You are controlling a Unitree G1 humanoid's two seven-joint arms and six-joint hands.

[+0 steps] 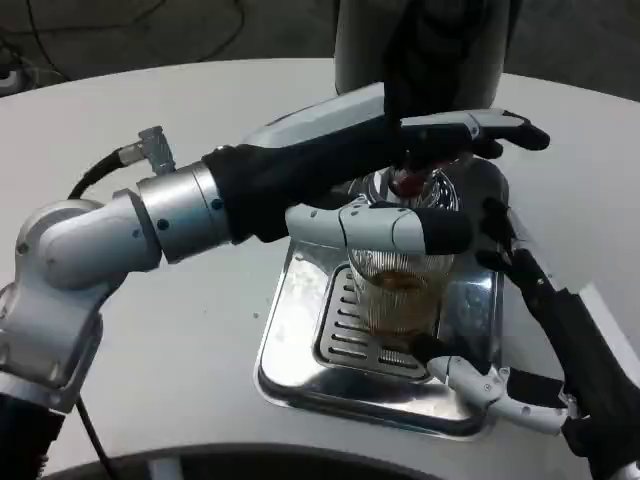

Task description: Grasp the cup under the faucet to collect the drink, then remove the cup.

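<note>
Reaching across from the left, the left robot hand (420, 190) is at the ribbed glass cup (400, 285): one white-and-black finger hides part of the cup near its rim, while another stretches out above it, past the faucet (412, 180), its dark tip pointing right. The side of the glass facing the palm is hidden by the hand itself, so whether the fingers grip the cup, and how firmly, I cannot say. The black sleeve and silver forearm (150, 215) run back to the left over the white tabletop (180, 350).

The right robot hand (520, 330) comes in from the lower right corner, fingers spread apart and holding nothing. One white finger with a dark tip lies over the front right corner of the drip tray (290, 360), close to the cup's foot; whether it touches the tray I cannot make out. Other dark fingers rise beside the cup on its right, apart from it.

The cup stands upright on the slotted grille of the steel tray, directly beneath the faucet, with amber drink in its lower part. Only a small reddish piece of the faucet shows between the fingers. The dispenser body (420, 40) behind is cut off by the top edge, and the right arm is cut off at the corner.
</note>
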